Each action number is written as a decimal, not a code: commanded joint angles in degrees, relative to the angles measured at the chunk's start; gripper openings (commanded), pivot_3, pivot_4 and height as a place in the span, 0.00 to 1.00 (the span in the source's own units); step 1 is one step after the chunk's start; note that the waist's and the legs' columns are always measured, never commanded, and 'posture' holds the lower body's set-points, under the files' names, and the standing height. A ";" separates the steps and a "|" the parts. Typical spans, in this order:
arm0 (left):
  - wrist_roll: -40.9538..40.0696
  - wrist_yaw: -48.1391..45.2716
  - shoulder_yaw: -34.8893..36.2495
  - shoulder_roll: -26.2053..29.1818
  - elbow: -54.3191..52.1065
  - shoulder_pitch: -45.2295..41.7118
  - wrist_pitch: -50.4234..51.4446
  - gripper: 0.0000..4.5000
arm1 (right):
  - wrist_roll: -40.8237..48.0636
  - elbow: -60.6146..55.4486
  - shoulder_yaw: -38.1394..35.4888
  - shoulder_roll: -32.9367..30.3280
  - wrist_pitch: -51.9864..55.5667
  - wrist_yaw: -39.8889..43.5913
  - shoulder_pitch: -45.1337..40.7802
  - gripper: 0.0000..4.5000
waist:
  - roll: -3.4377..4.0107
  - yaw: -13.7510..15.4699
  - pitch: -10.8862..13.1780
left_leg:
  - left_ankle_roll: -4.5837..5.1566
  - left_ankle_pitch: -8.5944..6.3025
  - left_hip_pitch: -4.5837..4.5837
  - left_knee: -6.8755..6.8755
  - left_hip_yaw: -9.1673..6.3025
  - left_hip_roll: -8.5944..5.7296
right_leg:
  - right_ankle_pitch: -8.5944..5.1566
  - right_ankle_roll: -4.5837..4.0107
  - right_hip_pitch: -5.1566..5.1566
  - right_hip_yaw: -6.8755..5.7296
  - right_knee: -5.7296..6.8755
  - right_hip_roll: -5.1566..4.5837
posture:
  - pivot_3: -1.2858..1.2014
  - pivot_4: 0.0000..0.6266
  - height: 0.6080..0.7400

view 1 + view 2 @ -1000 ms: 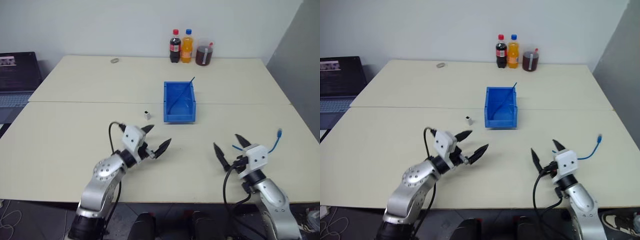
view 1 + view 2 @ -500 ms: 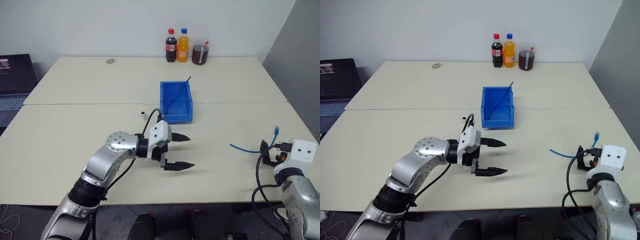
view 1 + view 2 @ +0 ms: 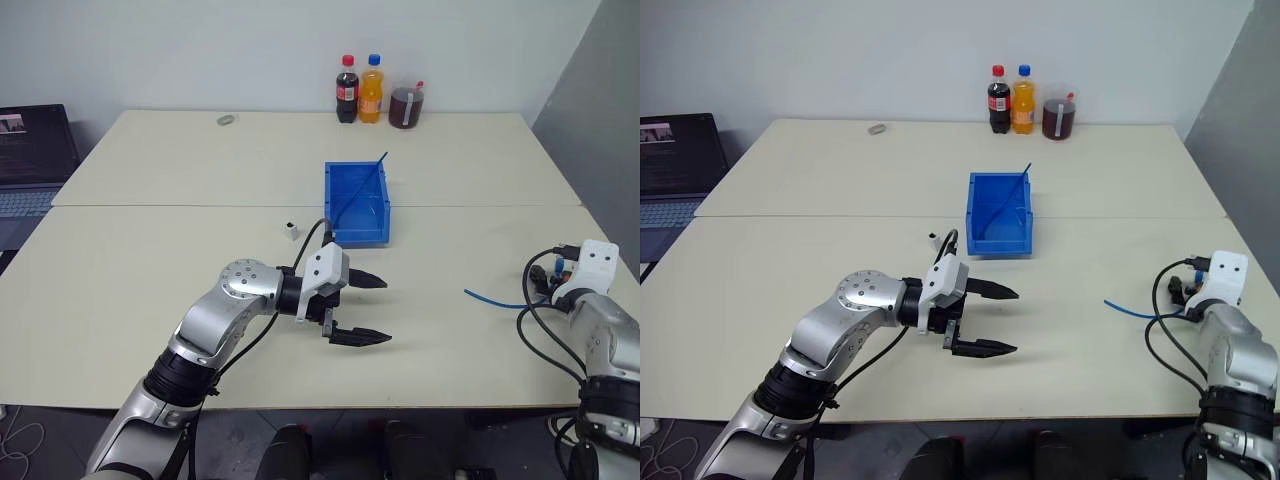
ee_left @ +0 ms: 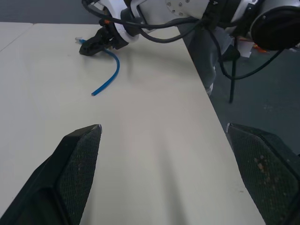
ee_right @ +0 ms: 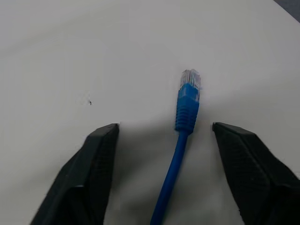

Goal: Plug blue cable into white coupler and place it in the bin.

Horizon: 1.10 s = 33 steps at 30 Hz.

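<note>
At three o'clock on the bench [image 3: 120,290], the right wrist view shows the blue cable's [image 5: 186,105] plug between the right gripper's [image 5: 166,133] parted fingers, untouched; the left gripper's [image 3: 372,309] fingers gape wide.

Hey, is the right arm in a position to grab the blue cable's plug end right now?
Probably yes. In the right wrist view the blue cable lies on the table between the right gripper's two open fingers, plug end pointing away, with nothing blocking it. Closing should catch it just behind the plug.
</note>
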 commanded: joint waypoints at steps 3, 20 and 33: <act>-0.58 0.07 1.22 0.25 -2.06 0.47 -0.93 1.00 | 0.13 4.75 -2.30 -1.68 1.21 -0.42 -0.62 0.42 | -0.01 0.09 0.00 | 0.00 0.00 0.00 0.01 0.00 -0.01 | 0.00 0.00 0.02 0.00 0.00 -0.01 | 0.52 0.24 1.00; -0.44 -2.40 3.72 8.96 -5.49 8.94 -1.98 1.00 | 7.87 -19.53 11.29 -14.75 -4.82 34.34 7.55 0.01 | 0.18 -1.43 0.10 | 0.02 -0.01 0.00 -0.06 0.05 0.04 | -0.02 -0.02 -0.11 0.11 0.02 0.03 | 0.52 0.24 1.00; 4.37 3.40 18.56 20.47 -1.13 26.69 -9.34 1.00 | -8.48 -16.91 51.32 -4.79 -24.84 58.34 -12.50 0.01 | -0.06 -0.98 0.26 | 0.01 0.00 -0.02 0.00 -0.10 0.18 | -0.17 0.26 -0.15 -0.10 0.03 0.10 | 0.52 0.24 1.00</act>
